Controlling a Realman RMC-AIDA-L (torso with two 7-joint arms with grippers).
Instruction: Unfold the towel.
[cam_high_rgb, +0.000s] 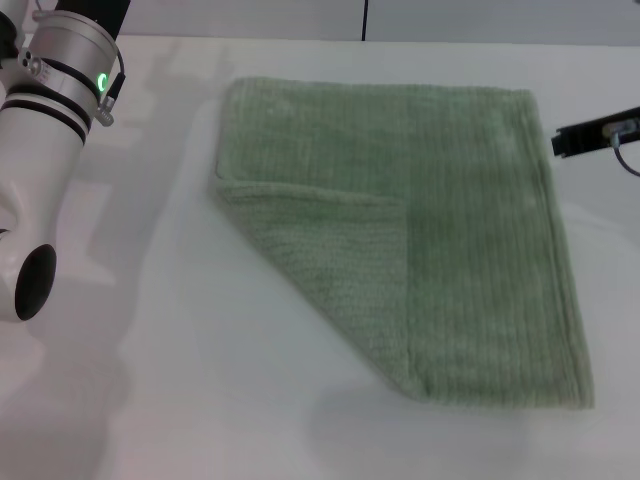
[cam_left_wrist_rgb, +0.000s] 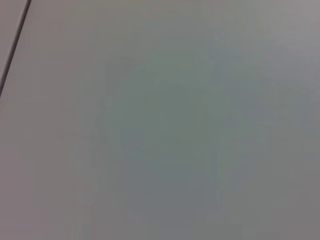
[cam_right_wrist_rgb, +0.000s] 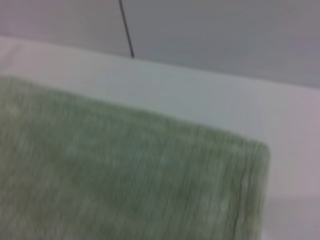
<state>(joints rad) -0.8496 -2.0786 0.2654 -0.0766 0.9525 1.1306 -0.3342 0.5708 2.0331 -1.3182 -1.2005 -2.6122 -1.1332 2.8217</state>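
Lying flat, the towel (cam_high_rgb: 420, 230) sits just beside the right end effector (cam_high_rgb: 562, 141), grip state unclear.

Soft, nubby terry cloth with faint ribs on the towel (cam_high_rgb: 470, 230), lying on a smooth, matt white table (cam_high_rgb: 180, 380).
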